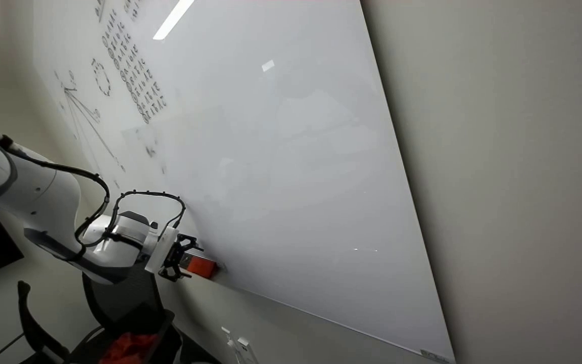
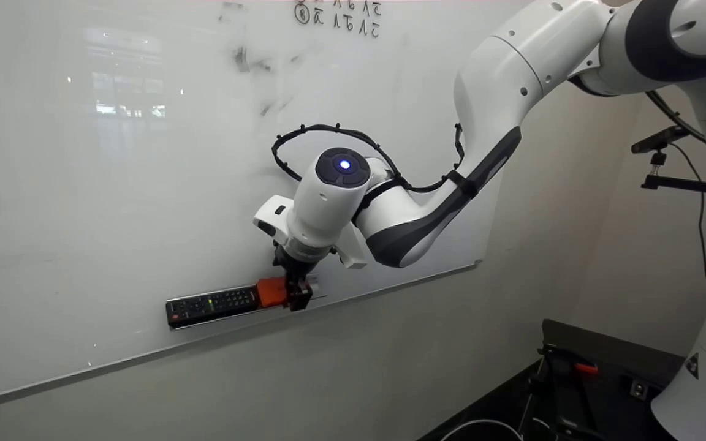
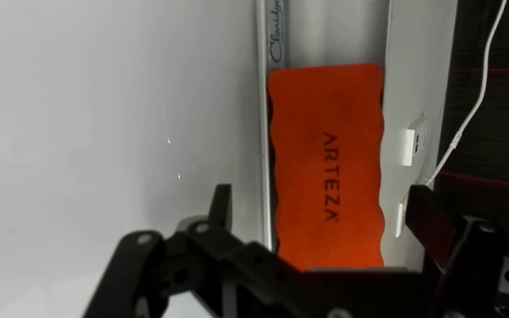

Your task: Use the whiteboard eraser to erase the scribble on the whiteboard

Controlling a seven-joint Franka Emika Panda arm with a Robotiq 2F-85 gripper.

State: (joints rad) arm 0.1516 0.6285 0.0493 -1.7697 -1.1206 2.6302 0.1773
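Observation:
The orange-red whiteboard eraser lies in the tray at the lower edge of the large whiteboard. It also shows in an exterior view, partly behind the gripper, and fills the middle of the wrist view. My gripper is open. One finger is on the board side of the eraser and one on the outer side, with gaps on both sides. The gripper shows at the eraser in both exterior views. The scribble appears as dark grey smudged marks higher on the board, also faint in an exterior view.
A black remote control lies in the tray beside the eraser. Rows of characters and line drawings are on the board. A chair stands below the arm. A wall outlet with a white cable is below the tray.

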